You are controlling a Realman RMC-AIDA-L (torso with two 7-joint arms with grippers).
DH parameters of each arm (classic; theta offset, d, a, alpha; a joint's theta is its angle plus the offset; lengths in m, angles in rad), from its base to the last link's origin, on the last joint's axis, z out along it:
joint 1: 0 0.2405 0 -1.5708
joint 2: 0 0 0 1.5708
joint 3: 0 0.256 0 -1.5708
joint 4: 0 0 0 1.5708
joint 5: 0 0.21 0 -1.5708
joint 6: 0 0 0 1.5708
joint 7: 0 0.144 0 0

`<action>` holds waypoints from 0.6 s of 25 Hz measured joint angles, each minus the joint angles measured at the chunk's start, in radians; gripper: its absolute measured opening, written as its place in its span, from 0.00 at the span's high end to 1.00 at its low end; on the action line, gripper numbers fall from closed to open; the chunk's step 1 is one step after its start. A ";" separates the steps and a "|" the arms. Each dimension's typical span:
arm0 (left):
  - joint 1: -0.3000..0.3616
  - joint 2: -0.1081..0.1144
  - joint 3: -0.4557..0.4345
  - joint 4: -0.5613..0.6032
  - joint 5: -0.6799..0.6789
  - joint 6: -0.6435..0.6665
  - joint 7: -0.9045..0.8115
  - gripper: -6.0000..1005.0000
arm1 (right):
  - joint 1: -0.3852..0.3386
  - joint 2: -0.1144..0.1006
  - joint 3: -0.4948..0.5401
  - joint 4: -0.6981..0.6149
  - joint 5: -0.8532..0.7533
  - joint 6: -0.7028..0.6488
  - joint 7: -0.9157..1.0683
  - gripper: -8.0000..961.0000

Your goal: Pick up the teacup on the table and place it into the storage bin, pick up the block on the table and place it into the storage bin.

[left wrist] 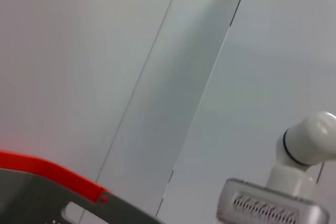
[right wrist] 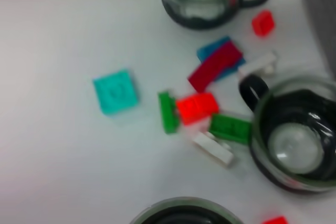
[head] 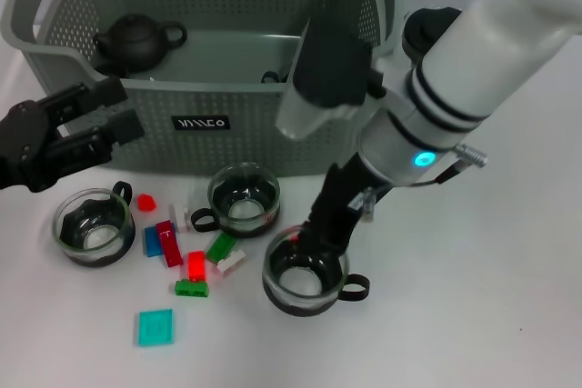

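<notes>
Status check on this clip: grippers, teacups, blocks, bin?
Right gripper down at nearest teacup rim. Left gripper idle by storage bin, open. Two other teacups, blocks on table. Black teapot in bin.

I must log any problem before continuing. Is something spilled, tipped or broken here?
Nothing stands out. All three teacups stand upright, the blocks lie loose between them, and the storage bin sits level.

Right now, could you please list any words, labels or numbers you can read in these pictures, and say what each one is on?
Black label on the front wall of the storage bin: white lettering, too small and seemingly upside down to read.
Blocks, teacups and teapot: no text visible.
Left wrist view: no text.
</notes>
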 joint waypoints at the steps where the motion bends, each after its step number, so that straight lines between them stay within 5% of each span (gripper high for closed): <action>1: -0.001 0.000 -0.003 0.000 0.000 0.000 0.000 0.21 | -0.007 -0.001 0.030 -0.035 -0.004 -0.038 0.003 0.93; 15: -0.004 0.002 -0.015 0.000 -0.001 0.001 0.000 0.21 | -0.074 -0.006 0.411 -0.547 -0.136 -0.351 0.093 0.93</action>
